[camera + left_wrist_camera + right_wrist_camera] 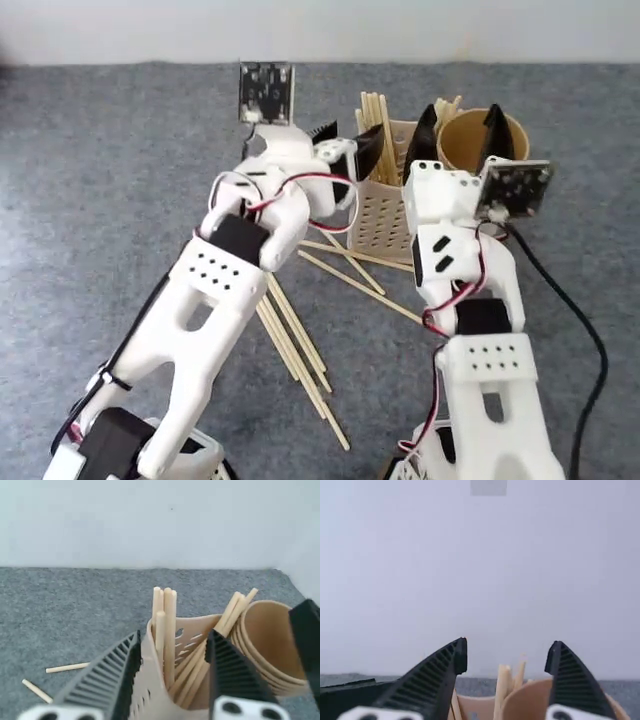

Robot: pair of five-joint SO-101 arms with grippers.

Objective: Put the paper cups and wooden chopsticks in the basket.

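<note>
Surface: grey felt-like table cover, meeting a plain white wall.
Basket: perforated beige, near the wall, holding upright wooden chopsticks.
Paper cups: nested, at the basket's side; inside or beside, cannot tell.
Loose chopsticks: scattered on the cover.
Left gripper: jaws parted astride the basket wall.
Right gripper: jaws parted over the cups, grasping nothing.

Table: grey carpet-like top, far edge against a white wall. Perforated beige basket stands near the far edge, right of the middle. Chopstick bundle lies flat mid-table, running diagonally toward the near edge. A few crossed chopsticks lie just in front of the basket. Black cable trails along the right side to the near edge.
</note>
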